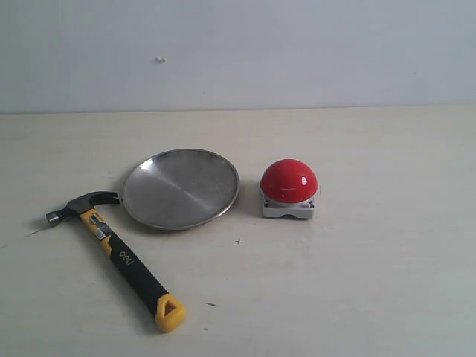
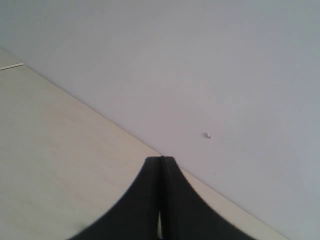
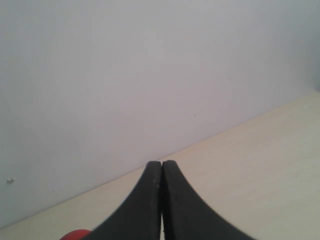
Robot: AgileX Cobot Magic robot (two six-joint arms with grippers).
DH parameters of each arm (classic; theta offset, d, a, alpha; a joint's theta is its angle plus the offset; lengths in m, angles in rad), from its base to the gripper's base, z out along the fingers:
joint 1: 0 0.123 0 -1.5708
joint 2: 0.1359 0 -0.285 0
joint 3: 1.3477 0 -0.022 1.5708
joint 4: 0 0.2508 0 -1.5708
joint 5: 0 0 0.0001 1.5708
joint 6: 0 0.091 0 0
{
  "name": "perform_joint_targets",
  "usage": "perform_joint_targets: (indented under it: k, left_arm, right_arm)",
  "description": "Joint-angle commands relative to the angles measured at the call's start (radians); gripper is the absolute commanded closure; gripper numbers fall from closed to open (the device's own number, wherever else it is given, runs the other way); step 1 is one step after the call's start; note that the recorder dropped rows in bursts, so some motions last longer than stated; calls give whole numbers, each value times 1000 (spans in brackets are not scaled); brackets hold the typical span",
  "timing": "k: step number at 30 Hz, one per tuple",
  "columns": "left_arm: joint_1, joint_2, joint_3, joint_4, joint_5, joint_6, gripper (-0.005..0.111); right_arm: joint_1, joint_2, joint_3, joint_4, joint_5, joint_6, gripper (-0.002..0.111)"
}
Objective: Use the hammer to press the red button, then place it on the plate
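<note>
Pale wooden table under a plain white wall, everything lying flat. Left of centre sits the plate. At its three o'clock, just beside it but not touching, is the red button on its grey base. Down at eight o'clock lies the hammer, head near the plate's rim, yellow loop pointing toward five o'clock. Left gripper: jaws pressed together, nothing in them. Right gripper is the same, closed on nothing.
</note>
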Motion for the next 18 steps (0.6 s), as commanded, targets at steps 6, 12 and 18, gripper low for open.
perform_joint_targets:
  k: [6,12,18]
  left_arm:
    - [2,3,-5,-6,-6,-2,107]
    - [2,3,-5,-6,-22,-2,107]
    - [2,3,-5,-4,-3,-4,107]
  right_arm:
    - [-6,-6,-4,-3,-2,0,108]
    - [-6,-6,-4,-3,-2,0,108]
    - [-6,-6,-4,-3,-2,0,108]
